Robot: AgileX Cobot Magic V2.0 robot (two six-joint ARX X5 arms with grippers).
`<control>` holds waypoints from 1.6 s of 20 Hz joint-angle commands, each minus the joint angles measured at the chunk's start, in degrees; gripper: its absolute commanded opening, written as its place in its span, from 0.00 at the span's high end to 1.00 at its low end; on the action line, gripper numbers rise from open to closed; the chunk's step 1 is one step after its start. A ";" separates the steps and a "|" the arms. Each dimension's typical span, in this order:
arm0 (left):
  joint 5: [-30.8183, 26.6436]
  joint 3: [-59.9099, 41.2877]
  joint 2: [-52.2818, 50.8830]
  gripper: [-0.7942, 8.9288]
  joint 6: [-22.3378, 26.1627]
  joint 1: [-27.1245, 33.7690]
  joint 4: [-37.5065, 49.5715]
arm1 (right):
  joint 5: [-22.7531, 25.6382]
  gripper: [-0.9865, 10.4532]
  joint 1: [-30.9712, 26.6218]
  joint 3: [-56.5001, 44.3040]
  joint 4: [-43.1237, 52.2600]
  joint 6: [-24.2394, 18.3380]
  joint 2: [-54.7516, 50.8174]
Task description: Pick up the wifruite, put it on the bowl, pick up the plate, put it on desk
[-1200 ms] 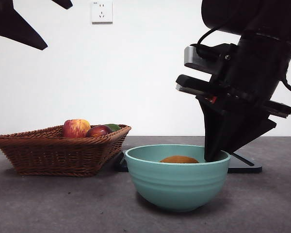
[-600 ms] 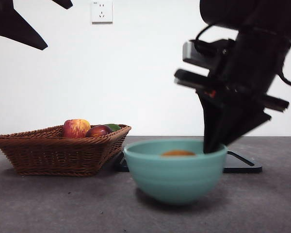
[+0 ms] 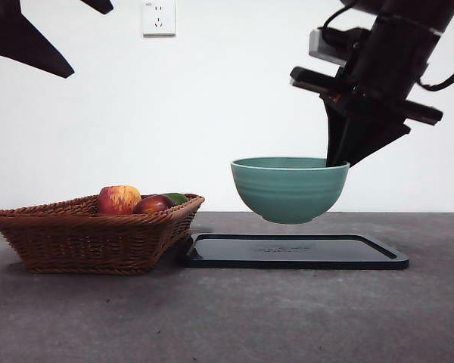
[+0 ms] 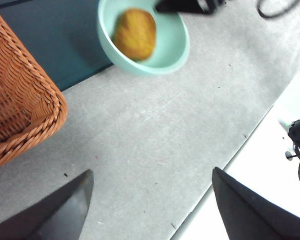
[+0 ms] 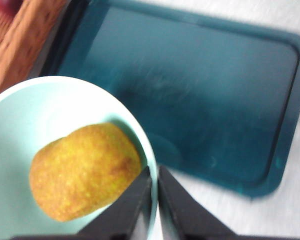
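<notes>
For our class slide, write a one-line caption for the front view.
Right gripper holds the teal bowl by its rim, in the air above the black tray, beside a wicker basket of fruit.

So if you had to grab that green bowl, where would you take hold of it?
By the rim, from above. The bowl has a round, wide belly with nothing to pinch, but its thin wall fits between two jaws, one inside and one outside. That is how the right pincer holds it now, at the rim's edge, clear of the fruit inside, with the bowl hanging level above the tray.
</notes>
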 commanded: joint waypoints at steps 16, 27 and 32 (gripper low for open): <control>0.37 0.44 0.39 0.53 1.09 -0.26 0.37 | -2.14 0.90 -3.50 16.28 0.07 -5.53 21.88; 0.37 0.44 0.39 0.53 1.09 -0.26 0.35 | -1.49 0.76 -3.52 16.37 -0.87 -4.81 20.68; 0.37 0.44 0.39 0.53 1.14 -0.26 0.44 | 1.46 0.76 -3.67 16.37 -3.98 -5.07 11.50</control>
